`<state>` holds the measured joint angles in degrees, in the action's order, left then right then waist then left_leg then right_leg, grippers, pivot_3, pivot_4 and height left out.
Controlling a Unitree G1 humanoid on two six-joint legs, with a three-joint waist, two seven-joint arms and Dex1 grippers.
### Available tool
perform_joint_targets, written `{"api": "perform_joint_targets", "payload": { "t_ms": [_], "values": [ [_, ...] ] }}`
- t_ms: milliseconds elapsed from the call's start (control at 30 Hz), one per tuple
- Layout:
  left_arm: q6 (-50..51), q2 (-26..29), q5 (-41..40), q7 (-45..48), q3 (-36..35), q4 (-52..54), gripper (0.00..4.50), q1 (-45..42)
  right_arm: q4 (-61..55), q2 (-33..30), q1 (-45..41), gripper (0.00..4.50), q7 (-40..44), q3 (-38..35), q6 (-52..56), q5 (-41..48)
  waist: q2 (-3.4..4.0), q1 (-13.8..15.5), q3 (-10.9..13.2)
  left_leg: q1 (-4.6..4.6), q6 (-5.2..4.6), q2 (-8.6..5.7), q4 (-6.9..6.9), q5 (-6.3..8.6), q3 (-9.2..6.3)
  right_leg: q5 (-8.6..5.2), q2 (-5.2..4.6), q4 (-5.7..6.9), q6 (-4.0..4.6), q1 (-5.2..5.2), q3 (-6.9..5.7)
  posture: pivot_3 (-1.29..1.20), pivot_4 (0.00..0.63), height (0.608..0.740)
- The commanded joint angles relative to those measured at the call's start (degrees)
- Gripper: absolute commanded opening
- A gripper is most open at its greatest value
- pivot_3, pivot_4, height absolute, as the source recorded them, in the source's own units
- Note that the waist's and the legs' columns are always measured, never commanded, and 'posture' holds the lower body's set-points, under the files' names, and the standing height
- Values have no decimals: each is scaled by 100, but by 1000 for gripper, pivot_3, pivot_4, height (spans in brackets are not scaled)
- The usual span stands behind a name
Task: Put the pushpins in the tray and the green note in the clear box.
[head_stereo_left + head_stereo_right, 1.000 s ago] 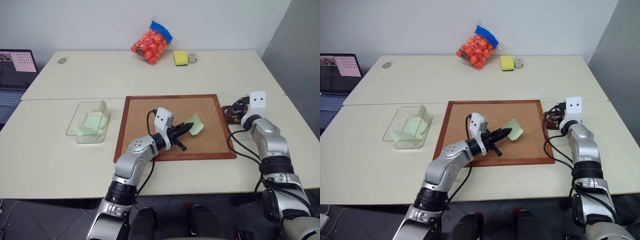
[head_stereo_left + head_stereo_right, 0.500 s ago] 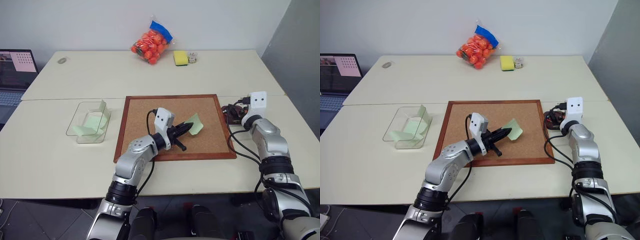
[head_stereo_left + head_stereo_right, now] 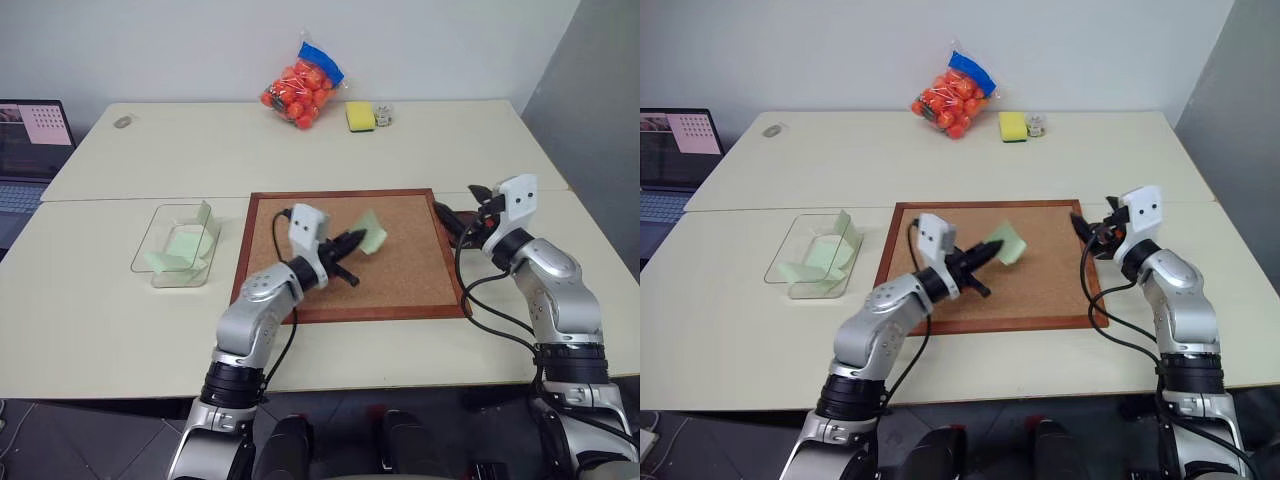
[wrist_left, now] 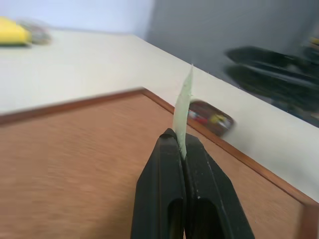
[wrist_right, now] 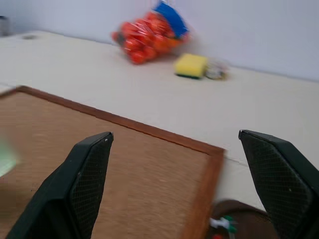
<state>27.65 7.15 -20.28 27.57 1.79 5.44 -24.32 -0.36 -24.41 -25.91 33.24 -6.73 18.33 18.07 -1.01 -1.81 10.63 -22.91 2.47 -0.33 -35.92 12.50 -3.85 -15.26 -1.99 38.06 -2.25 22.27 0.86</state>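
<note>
My left gripper (image 3: 353,241) is shut on the lower edge of the pale green note (image 3: 371,235), which it holds edge-up above the cork board (image 3: 400,272). In the left wrist view the green note (image 4: 183,110) rises from the closed fingertips. The clear box (image 3: 145,250) sits on the table left of the board, with pale green slips inside. My right gripper (image 3: 1095,217) stands open and empty just above the board's right edge. The brown tray (image 5: 243,215) lies below it beside the frame, holding small coloured pushpins (image 5: 220,223); the tray (image 4: 211,117) also appears beyond the note.
A bag of orange-red fruit (image 3: 301,86), a yellow sponge (image 3: 360,115) and a small jar sit at the table's far side. A laptop (image 3: 28,150) stands at the far left. A seam splits the table just behind the board.
My left gripper has kept hold of the green note and moved it a little. My right gripper has opened, risen and drawn back from over the tray toward the board.
</note>
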Motion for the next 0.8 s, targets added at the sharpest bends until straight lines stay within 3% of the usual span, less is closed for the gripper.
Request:
{"api": "perform_joint_targets", "payload": {
  "t_ms": [33,333,533,767,800],
  "values": [
    [111,174,232,-661,-332,619,0,-21,-843,45,0,4281,552,272,233,548,-1,0,0,0,0,0,-1,0,0,0,0,0,0,0,1,0,150,740],
    [297,289,1525,-3086,-1382,1152,0,323,-964,287,-37,4281,968,907,124,529,-7,18,4,-2,1,-2,-1,0,-24,1,-4,-2,1,-1,-4,0,150,740],
    [237,374,1943,-3730,-1795,1285,0,434,-857,392,-73,4281,1203,1107,84,498,-10,45,6,-3,1,-5,-1,0,-29,1,-5,-3,1,-3,-13,0,150,740],
    [166,219,1720,-3922,-2254,1081,0,476,-853,508,-192,4281,1258,1205,149,481,-11,34,6,-3,2,-4,0,0,-29,1,-5,-2,2,-2,-17,0,150,740],
    [162,193,1676,-3938,-2307,1045,186,478,-855,508,-206,4319,1258,1203,159,486,-11,34,6,-3,1,-4,-1,0,-29,1,-5,-2,2,-2,-16,0,150,740]
  ]
}}
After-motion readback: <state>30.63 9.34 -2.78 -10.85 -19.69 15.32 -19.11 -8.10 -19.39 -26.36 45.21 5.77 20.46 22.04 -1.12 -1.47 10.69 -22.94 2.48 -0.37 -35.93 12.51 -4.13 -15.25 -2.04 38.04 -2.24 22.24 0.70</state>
